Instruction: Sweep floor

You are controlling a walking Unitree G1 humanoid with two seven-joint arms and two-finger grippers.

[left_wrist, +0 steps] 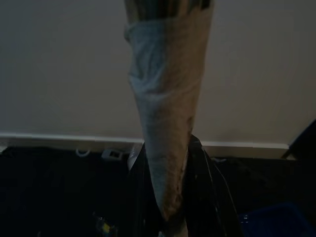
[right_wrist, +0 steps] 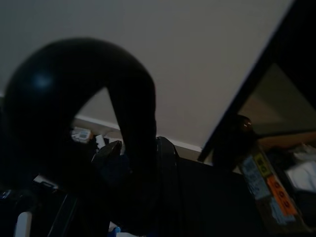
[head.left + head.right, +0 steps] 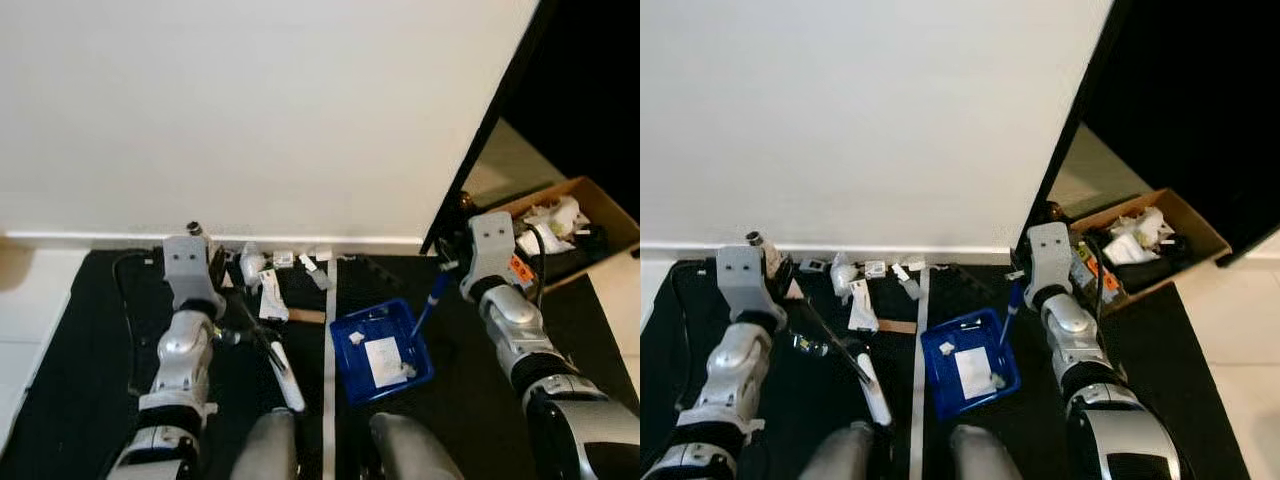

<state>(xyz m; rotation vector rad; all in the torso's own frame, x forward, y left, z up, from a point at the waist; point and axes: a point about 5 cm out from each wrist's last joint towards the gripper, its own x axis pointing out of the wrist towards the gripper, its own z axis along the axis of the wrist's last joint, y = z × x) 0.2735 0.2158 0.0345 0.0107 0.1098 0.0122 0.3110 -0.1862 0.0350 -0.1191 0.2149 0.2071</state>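
Note:
A blue dustpan (image 3: 350, 368) lies on the black floor mat and holds a white paper (image 3: 383, 358) and small scraps. Its blue handle (image 3: 432, 300) rises to my right gripper (image 3: 450, 268), which is shut on it. My left gripper (image 3: 218, 268) is shut on a brush (image 3: 270, 352): a black rod with a white end that slants down toward my legs. In the left wrist view the brush's pale shaft (image 1: 165, 148) runs up from between the fingers. Litter (image 3: 262, 275) of white scraps and wrappers lies along the baseboard, between the two grippers.
The white wall and baseboard (image 3: 100, 238) are close ahead. An open cardboard box (image 3: 592, 198) of rubbish stands at the right beside a dark doorway. A black cable (image 3: 125, 320) hangs in a loop from my left arm. A white strip (image 3: 330, 380) runs down the mat's middle.

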